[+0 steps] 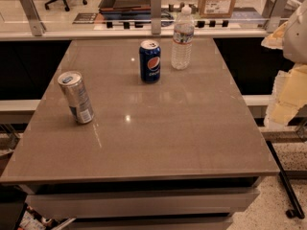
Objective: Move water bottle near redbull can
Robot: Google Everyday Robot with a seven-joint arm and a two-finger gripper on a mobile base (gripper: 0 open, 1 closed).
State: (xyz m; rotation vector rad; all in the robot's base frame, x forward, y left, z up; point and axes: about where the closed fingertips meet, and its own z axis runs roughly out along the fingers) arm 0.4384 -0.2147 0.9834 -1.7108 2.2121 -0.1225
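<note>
The water bottle (182, 38) is clear ribbed plastic with a white cap and a white-and-red label. It stands upright near the far edge of the grey table (158, 138), right of centre. The redbull can (76, 97), slim and silver with blue patches, stands at the table's left side, leaning slightly in this view. My gripper (284, 97) shows as pale white and yellow parts at the right edge of the view. It is beyond the table's right side, well away from the bottle and holding nothing that I can see.
A dark-blue Pepsi can (150, 61) stands just left of the bottle, between it and the redbull can. A glass rail with metal posts (156, 6) runs behind the table. A cardboard box (218, 0) sits behind the rail.
</note>
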